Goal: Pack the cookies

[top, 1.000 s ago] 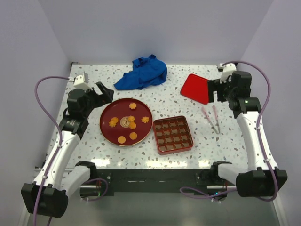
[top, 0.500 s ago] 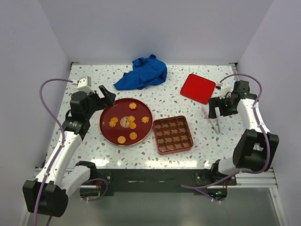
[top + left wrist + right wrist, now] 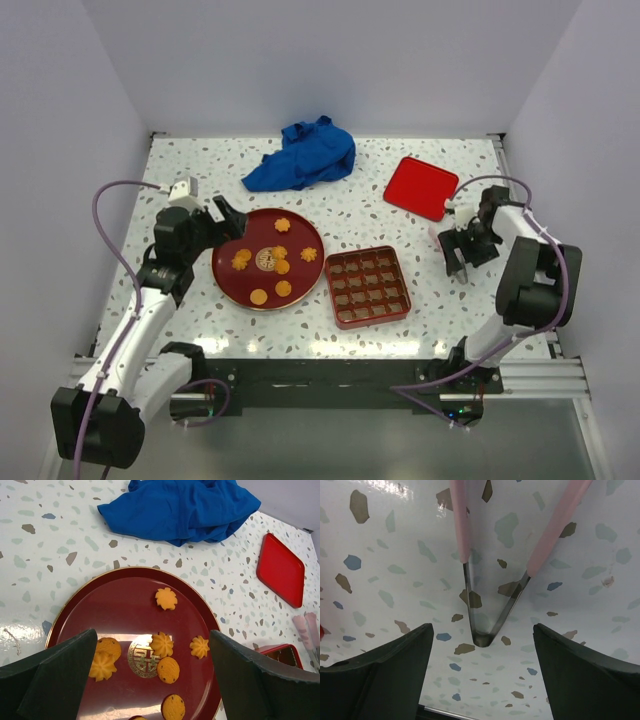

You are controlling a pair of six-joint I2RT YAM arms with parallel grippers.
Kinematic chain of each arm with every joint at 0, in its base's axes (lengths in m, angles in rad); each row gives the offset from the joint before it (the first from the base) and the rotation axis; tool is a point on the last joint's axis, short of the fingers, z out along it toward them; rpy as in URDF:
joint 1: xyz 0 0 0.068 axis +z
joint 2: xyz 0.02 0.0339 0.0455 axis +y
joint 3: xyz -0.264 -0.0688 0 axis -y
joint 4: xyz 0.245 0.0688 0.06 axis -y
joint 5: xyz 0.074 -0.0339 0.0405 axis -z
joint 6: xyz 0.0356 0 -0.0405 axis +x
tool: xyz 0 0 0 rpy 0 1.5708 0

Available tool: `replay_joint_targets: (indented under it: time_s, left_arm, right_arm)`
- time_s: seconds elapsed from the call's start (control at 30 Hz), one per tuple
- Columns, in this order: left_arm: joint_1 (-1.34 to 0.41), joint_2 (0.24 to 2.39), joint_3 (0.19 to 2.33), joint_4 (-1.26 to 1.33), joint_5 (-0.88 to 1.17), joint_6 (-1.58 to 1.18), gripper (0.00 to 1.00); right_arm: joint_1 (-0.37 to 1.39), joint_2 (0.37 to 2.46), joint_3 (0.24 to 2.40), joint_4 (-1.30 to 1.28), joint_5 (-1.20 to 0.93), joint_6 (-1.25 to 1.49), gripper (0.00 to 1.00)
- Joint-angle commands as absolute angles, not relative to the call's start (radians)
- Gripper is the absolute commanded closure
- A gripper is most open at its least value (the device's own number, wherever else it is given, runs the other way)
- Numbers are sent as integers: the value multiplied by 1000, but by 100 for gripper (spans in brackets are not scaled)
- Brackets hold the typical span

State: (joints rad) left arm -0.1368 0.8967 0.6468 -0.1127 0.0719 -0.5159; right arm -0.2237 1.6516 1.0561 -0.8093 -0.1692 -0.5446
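Several small orange-golden cookies (image 3: 283, 267), round and flower-shaped, lie on a dark red plate (image 3: 228, 278) with a gold emblem at its centre. In the left wrist view the cookies (image 3: 162, 644) lie between my fingers. My left gripper (image 3: 228, 218) is open and empty, high above the plate's left edge (image 3: 125, 610). A red compartment box (image 3: 367, 286) stands right of the plate with all cells empty. My right gripper (image 3: 458, 255) is open and low over pink-handled metal tongs (image 3: 481, 635). Its fingers straddle the tongs' hinge end without touching it.
A crumpled blue cloth (image 3: 303, 155) lies at the back centre. A flat red lid (image 3: 420, 187) lies at the back right, near my right arm. The cloth (image 3: 185, 505) and lid (image 3: 281, 569) also show in the left wrist view.
My right arm has swung down from beside the red lid to just above the tongs. My left gripper has moved slightly lower and closer to the plate.
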Motion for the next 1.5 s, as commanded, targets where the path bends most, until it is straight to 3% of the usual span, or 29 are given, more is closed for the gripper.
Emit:
replay_joint_targets:
  time_s: [0.0,0.37,0.6,0.63,0.7,0.97,1.2,1.47]
  left_arm:
    - [-132,877,637,-57,84,-532,1]
    - [-132,888,630,-41,91,-548,1]
    - [-132,884,632,-37,117,-560,2]
    - [-132,884,630,-31,127,-563,2]
    - [-132,885,624,-15,178,-583,3]
    - [-146,926,568,302,506,-741,10]
    - [-265,1067,566,601,617,-847,10]
    - [-440,1279,637,842,687,-845,9]
  right_arm:
    - [-227,1704,1081,-750,-152,-551,19]
    - [-172,1746,1055,-617,-95,-459,30]
    - [-149,1759,1034,-595,-77,-442,46]
    - [-149,1758,1032,-597,-75,-443,53]
    - [-149,1747,1025,-606,-84,-449,61]
    - [-150,1591,1026,-683,-115,-509,72]
    - [-132,1428,1095,-849,-383,-571,73]
    - [115,1427,1276,-951,-736,-474,73]
